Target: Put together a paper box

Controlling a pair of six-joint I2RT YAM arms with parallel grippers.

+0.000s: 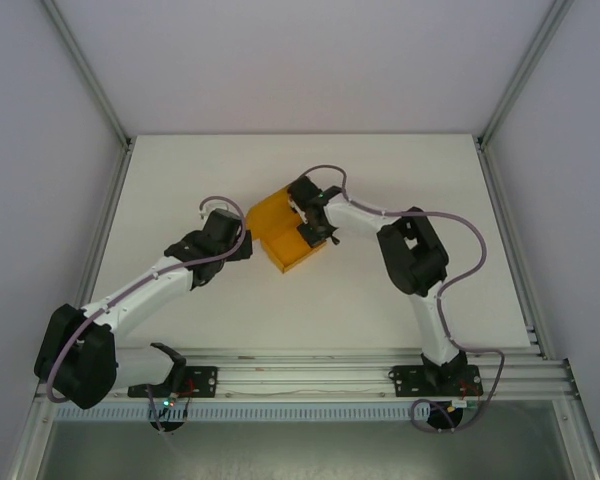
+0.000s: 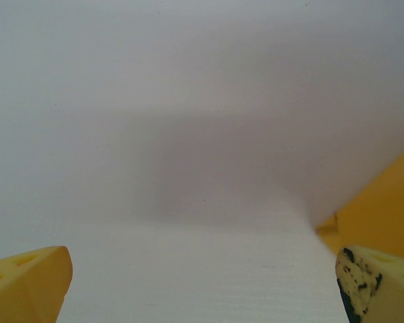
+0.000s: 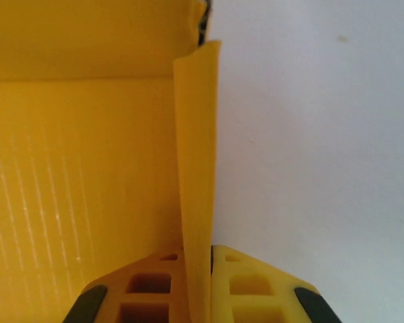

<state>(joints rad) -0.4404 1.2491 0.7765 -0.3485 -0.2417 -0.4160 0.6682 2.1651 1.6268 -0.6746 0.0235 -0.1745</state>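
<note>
Right wrist: right fingers [image 3: 252,286] clenched on upright flap of paper box [image 3: 196,155], arm folded at elbow; left fingers [image 2: 27,286] released wide, raised over tabletop [image 2: 188,101] beside box.

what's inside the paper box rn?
Bare orange floor shows inside the paper box, with no loose item visible. The right gripper is shut on one upright wall. In the top view that gripper covers part of the far-right interior.
</note>
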